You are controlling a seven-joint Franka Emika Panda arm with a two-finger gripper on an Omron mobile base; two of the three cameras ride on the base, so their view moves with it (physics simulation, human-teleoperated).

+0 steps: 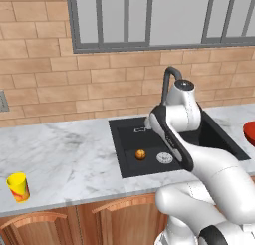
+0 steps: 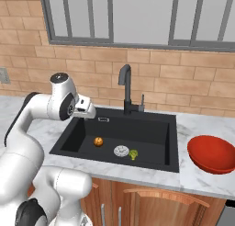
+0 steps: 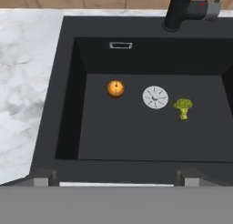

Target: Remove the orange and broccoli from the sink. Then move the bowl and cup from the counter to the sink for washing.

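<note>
Sink (image 3: pixel 68 104): black basin set in the marble counter (image 1: pixel 60 154), white round drain (image 3: pixel 155 96) on its floor, dark faucet (image 2: pixel 125 89) at its back edge.
Orange (image 3: pixel 115 88): on the sink floor, left of the drain and apart from it; the dark spot on top is clear in the hand view.
Broccoli (image 3: pixel 182 108): on the sink floor, just right of the drain. The right base view shows it beside the drain (image 2: pixel 133 154); in the left base view the arm covers that spot.
Bowl (image 2: pixel 212 154): red, on the counter right of the sink, near the counter's front edge. The left base view catches only a red sliver of it at the picture's right edge.
Cup (image 1: pixel 18 186): yellow with red-orange marks, upright near the counter's front edge, well left of the sink.
Gripper (image 3: pixel 113 176): jaws spread wide with nothing between them, looking down into the basin from above its front rim; the fingertips (image 3: pixel 43 176) are well apart in the hand view.
</note>
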